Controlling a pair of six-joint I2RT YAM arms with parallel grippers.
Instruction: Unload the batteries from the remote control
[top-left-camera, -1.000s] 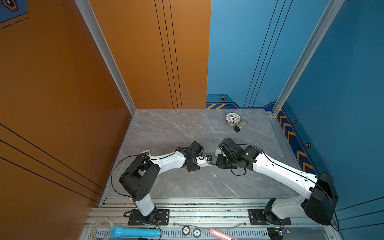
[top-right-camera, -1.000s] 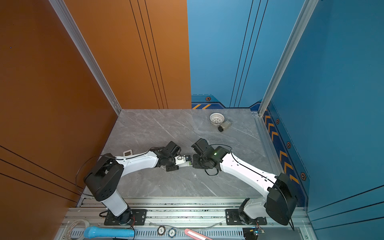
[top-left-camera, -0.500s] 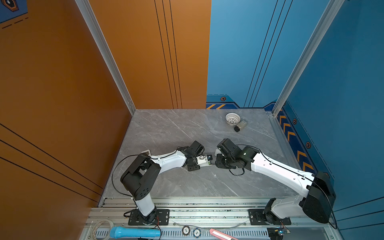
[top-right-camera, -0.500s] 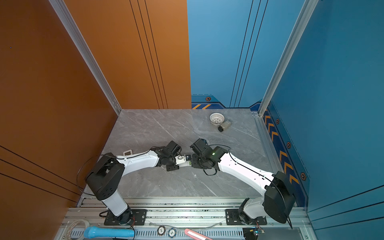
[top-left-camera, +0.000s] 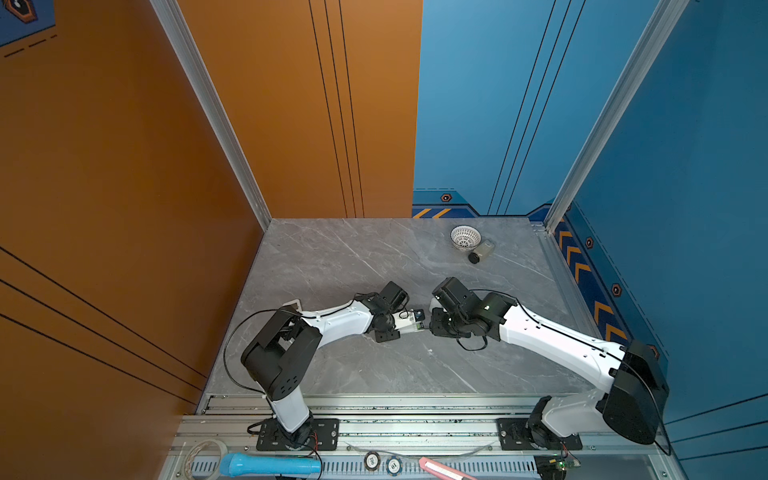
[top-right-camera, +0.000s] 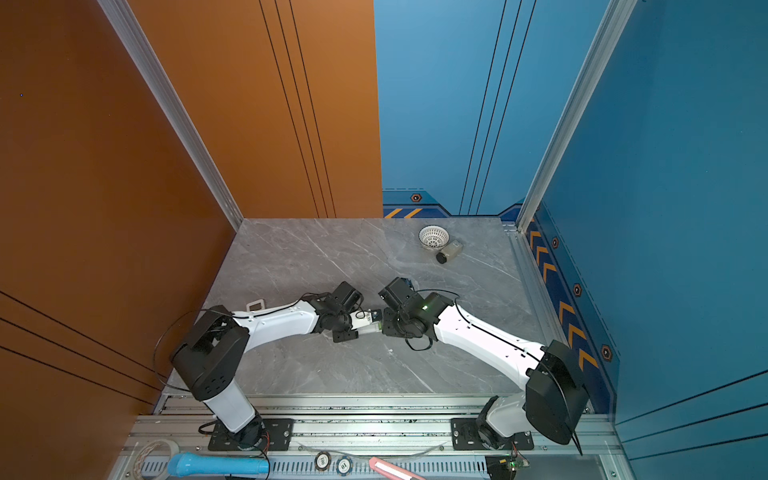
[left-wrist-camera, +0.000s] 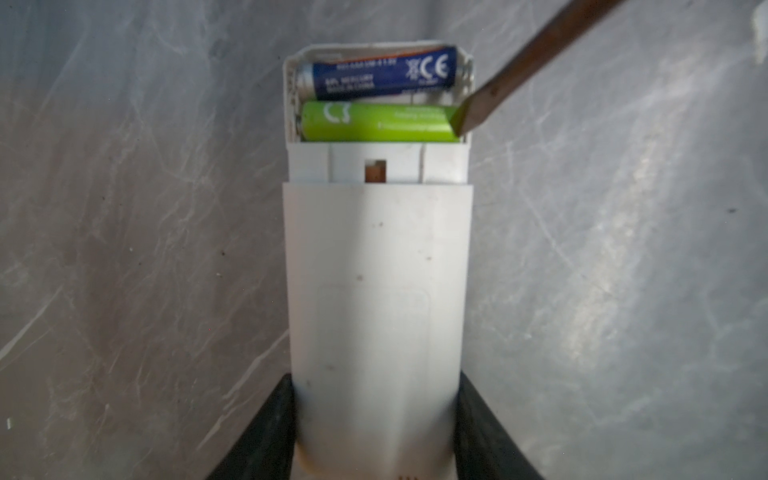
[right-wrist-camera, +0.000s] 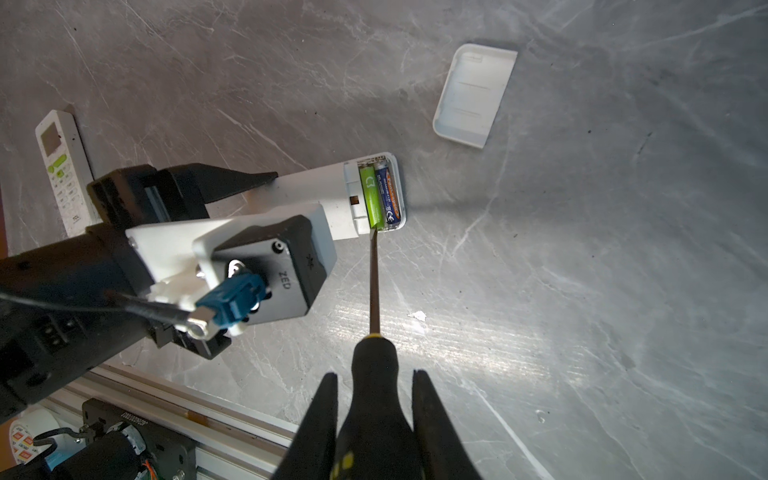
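Right arm crept slightly toward remote control. Left jaws clamp its body; right jaws clenched on screwdriver, tip ahead at green battery end, blue battery beside, both seated. Lever gently upward, remote held steady

Inside the white plastic remote control, the light green cylindrical battery is lying beside the bluish cylindrical battery. The black-handled steel screwdriver is touching the green battery's end with its tip. The white rectangular plastic cover is lying on the grey stone counter, apart.
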